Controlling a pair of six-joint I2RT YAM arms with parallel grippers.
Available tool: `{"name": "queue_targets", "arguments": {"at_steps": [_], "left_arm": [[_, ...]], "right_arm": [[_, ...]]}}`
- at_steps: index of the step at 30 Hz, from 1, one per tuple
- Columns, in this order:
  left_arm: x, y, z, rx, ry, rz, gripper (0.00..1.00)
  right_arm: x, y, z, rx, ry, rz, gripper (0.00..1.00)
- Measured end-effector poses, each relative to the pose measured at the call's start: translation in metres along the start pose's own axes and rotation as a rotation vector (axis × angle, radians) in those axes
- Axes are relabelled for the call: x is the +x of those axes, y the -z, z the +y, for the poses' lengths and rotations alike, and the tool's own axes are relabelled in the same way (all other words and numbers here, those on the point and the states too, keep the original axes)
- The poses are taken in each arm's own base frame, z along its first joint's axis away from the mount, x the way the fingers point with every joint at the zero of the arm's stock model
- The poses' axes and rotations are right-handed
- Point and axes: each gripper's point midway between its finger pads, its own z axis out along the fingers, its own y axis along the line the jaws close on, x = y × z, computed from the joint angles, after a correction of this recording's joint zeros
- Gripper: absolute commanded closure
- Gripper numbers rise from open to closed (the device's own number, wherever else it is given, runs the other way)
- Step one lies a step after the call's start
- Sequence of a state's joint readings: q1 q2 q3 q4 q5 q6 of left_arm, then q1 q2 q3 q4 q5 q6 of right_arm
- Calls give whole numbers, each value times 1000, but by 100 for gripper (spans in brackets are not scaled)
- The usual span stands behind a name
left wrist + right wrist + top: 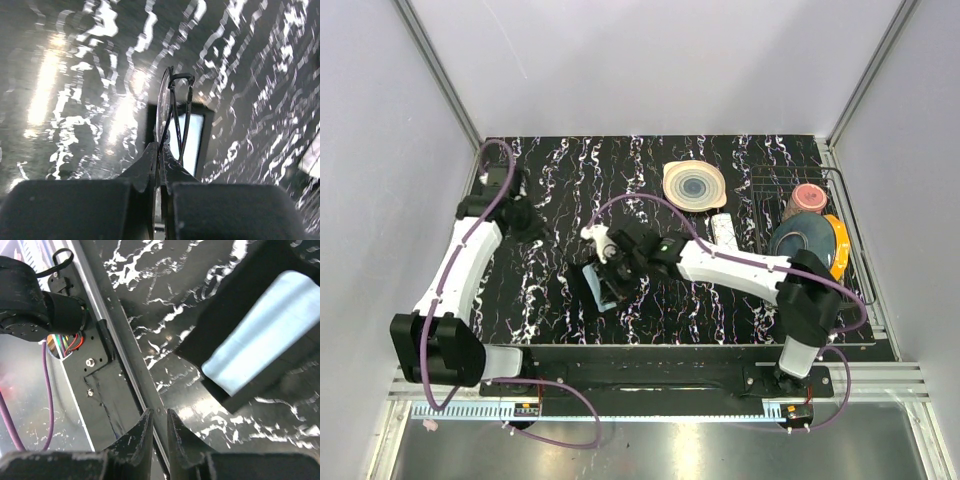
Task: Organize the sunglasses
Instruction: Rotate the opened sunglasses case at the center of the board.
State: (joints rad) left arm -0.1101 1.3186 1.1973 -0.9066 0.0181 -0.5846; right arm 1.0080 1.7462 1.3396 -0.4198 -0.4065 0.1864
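Note:
My left gripper (pixel 160 148) is shut on the sunglasses (pixel 164 106), pinching the thin frame; the lens and folded arms stick out past the fingertips. They hang to the back left of the open black case (pixel 192 137) with its pale blue lining. In the top view the left gripper (pixel 528 220) is at the left of the mat, and the glasses are too small to make out. My right gripper (pixel 608 270) hovers beside the case (pixel 598 290). In the right wrist view its jaws (pixel 159 412) are almost together with nothing between them, and the case (pixel 255 335) lies off to the upper right.
A peach plate with blue rings (pixel 695 185) lies at the back. A white oblong box (pixel 723 228) lies beside a wire rack (pixel 765 215) holding a pink cup (pixel 808 197), a blue plate (pixel 803 242) and an orange plate (pixel 839 248). The table's front rail (pixel 125 340) runs under the right gripper.

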Motion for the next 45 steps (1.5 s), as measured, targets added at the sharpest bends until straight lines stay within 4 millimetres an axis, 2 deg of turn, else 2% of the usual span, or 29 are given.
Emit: {"name": "queue_targets", "arguments": {"at_steps": [4,6,10,16,20,24,27,35,42,45], "left_arm": [[-30,4,43,-93,149,-65,100],[-41,7,68,-143,227,-94,100],[-55,14,103,-199,346,-146,100],[-54,23,134,-245,440,-198,100],[-49,22,143,-257,461,-202,100],[-44,17,143,-251,466,-187,100],[-45,16,142,-239,464,-189,100],[-45,8,128,-150,455,-169,100],[-34,-5,109,-42,426,-97,100],[-30,-9,91,23,372,-70,100]], "right_arm": [[-9,-28,20,-47,72,5,75],[-13,-45,23,-56,88,8,73],[-17,-84,23,-48,97,21,71],[-15,-130,7,-5,55,53,73],[-6,-139,-6,49,21,83,73],[4,-138,-15,95,-8,106,75],[20,-135,-22,123,-35,133,76],[48,-98,-44,218,-102,163,75],[65,-46,-106,354,-236,157,75],[69,-25,-133,400,-296,139,75]]}}
